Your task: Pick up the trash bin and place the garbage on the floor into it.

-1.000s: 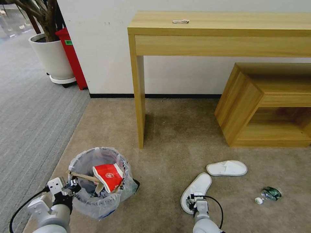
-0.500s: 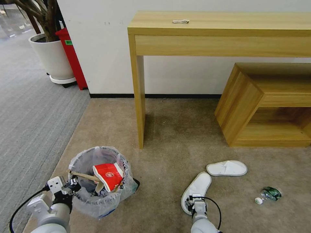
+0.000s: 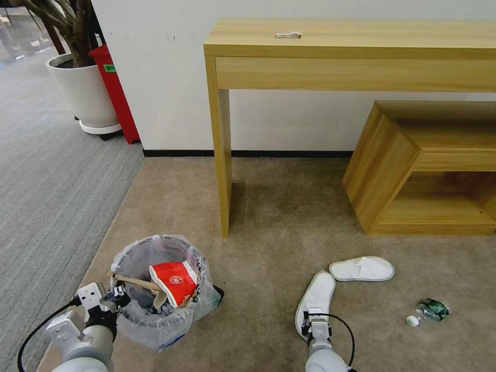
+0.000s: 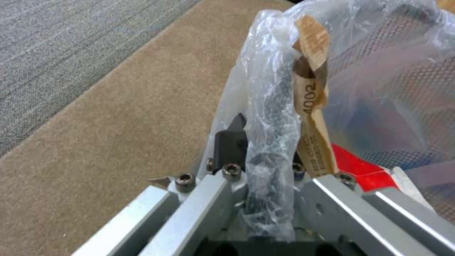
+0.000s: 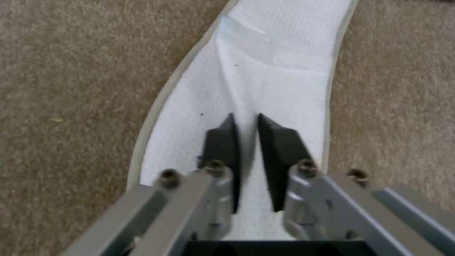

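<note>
Down in the head view, the trash bin (image 3: 160, 289) sits on the beige floor (image 3: 268, 217) at lower left, a red-white cup (image 3: 174, 281) and a wooden stick (image 3: 135, 282) poking from it. The left gripper (image 3: 114, 298) clamps its bagged rim. At the right, the right gripper (image 3: 313, 323) sits on the toe part of a white slipper (image 3: 316, 297); its fingertips are hidden there. A second slipper (image 3: 362, 268) and a crushed bottle (image 3: 432, 308) lie beyond.

From the left wrist, the left gripper (image 4: 258, 142) is closed on the plastic-wrapped rim (image 4: 272, 106); one finger is masked by the bag.

From the right wrist, the right gripper (image 5: 245, 124) is nearly closed, pinching a ridge of slipper (image 5: 275, 71) fabric; the slipper's heel is cut off.
</note>
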Controlling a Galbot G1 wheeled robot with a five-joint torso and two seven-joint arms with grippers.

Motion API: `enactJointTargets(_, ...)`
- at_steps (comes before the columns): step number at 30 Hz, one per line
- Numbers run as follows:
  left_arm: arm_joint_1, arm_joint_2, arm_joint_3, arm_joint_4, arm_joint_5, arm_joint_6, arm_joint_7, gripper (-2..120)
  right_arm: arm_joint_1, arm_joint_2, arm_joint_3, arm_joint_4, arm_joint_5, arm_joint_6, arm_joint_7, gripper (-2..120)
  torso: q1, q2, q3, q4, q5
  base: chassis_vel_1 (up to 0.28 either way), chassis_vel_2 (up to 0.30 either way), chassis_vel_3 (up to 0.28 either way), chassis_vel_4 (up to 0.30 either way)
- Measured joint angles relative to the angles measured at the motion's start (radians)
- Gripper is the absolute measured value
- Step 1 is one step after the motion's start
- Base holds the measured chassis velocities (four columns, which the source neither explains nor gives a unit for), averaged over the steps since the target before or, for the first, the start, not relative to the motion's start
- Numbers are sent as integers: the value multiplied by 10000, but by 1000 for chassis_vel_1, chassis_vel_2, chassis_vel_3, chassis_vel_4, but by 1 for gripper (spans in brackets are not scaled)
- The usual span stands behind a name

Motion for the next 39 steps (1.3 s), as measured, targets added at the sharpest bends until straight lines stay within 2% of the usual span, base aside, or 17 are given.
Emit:
enactJointTargets(2, -18, -28, 24, 9, 10, -3, 3, 1, -12, -39, 3, 6, -21, 15, -21, 0, 0, 0, 0, -1, 0, 0, 0, 0, 0)
enactJointTargets(21, -13, -104, -1, 98, 88, -15, 24, 1, -286, -391, 204, 161, -480, 444, -636, 0, 0, -3, 3, -4, 3, 0, 0, 0, 0)
enactJointTargets(30, -36, -242, 23, 263, 245, -15, 30, 1, -914, -905, 778, 820, -1214, 1389, -1449, 0, 0, -3, 2, -3, 2, 0, 0, 0, 0)
enactJointTargets(39, -72, -423, 47, 356, 416, -15, 33, 1, -1731, -1653, 1642, 2556, -2108, 2755, -2745, 0, 0, -2, 0, -3, 0, 0, 0, 0, 0)
